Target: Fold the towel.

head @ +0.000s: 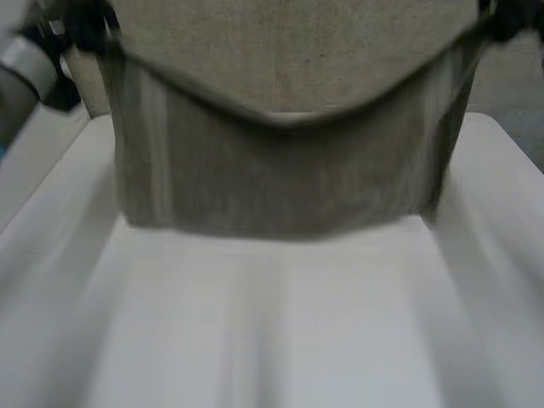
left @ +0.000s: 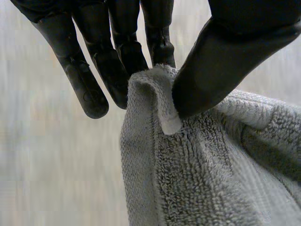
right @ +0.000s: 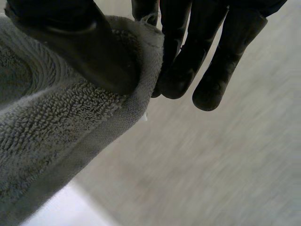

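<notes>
Fold in progress: one grey terry towel (head: 280,178) hangs spread above the white worktop (head: 272,340), held up by its two upper corners. In the head view those corners sit at roughly 10 and 2 o'clock, and the top hem sags in a shallow curve between them. The lower edge hangs toward the far side of the worktop; it may be brushing the surface, though the blur leaves that unsettled.

The left hand (left: 221,66) is closed on its corner, with the thumb pressing the flat woven hem against the fingers (left: 113,70). The right hand (right: 94,56) grips the opposite corner the same way, thumb over the cloth and fingers (right: 178,70) behind it.

The count is one towel, two hands and one worktop.

The thick looped pile suggests a soft, limp cloth of modest weight. It looks grippy rather than slippery, is in no way fragile, and will likely drape and fold wherever it is unsupported. The hemmed corners look like the best holds, since the firmer band gives a pinch something to bite on.
</notes>
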You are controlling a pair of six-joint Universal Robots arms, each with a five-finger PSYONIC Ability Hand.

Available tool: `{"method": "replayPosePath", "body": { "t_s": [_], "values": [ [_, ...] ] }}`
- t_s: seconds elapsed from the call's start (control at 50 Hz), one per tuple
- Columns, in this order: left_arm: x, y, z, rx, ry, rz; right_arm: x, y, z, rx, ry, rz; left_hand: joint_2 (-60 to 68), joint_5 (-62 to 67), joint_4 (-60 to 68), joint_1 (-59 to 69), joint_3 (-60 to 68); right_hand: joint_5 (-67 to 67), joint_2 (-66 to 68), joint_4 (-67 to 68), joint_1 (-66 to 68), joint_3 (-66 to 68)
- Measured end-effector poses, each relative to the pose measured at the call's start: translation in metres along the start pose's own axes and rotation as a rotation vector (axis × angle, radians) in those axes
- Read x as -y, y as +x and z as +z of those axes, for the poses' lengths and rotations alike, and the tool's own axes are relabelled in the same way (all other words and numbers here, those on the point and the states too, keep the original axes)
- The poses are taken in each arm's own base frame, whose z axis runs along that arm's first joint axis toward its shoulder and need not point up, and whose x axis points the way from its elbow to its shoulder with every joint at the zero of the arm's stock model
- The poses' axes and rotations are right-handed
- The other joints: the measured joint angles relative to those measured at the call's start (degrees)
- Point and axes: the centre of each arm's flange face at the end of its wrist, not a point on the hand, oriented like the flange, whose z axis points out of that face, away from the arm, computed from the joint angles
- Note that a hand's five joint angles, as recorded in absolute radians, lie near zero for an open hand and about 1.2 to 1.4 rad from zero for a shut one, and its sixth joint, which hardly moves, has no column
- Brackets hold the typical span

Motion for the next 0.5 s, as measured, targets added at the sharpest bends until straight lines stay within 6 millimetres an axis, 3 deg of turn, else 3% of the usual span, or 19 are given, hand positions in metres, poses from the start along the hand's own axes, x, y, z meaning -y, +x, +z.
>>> {"method": "replayPosePath", "body": {
  "t_s": [0.04, 0.1, 0.18, 0.26, 0.32, 0.4, 0.5],
  "values": [
    [0.034, 0.011, 0.004, -0.024, 0.098, 0.003, 0.027, 0.007, 0.003, -0.024, 0.078, 0.023, 0.0, 0.0, 0.0, 0.0, 0.0, 0.0, 0.0, 0.0, 0.0, 0.0],
    [0.062, 0.020, 0.003, -0.048, 0.172, -0.012, 0.046, 0.011, 0.001, -0.018, 0.121, 0.050, 0.0, 0.0, 0.0, 0.0, 0.0, 0.0, 0.0, 0.0, 0.0, 0.0],
    [0.067, 0.020, -0.001, -0.052, 0.174, -0.051, 0.044, 0.005, -0.002, 0.039, 0.079, 0.077, 0.0, 0.0, 0.0, 0.0, 0.0, 0.0, 0.0, 0.0, 0.0, 0.0],
    [0.042, 0.009, -0.005, -0.019, 0.095, -0.082, 0.025, -0.006, -0.007, 0.108, -0.012, 0.088, 0.0, 0.0, 0.0, 0.0, 0.0, 0.0, 0.0, 0.0, 0.0, 0.0],
    [0.006, -0.008, -0.014, 0.024, -0.021, -0.111, 0.000, -0.019, -0.014, 0.178, -0.111, 0.080, 0.0, 0.0, 0.0, 0.0, 0.0, 0.0, 0.0, 0.0, 0.0, 0.1],
    [-0.050, -0.033, -0.039, 0.067, -0.209, -0.162, -0.040, -0.039, -0.033, 0.292, -0.248, 0.050, 0.0, 0.0, 0.0, 0.0, 0.0, 0.0, 0.0, 0.0, 0.0, 0.1],
    [-0.103, -0.050, -0.076, 0.088, -0.387, -0.220, -0.082, -0.056, -0.060, 0.393, -0.364, 0.034, 0.0, 0.0, 0.0, 0.0, 0.0, 0.0, 0.0, 0.0, 0.0, 0.1]
  ]
}}
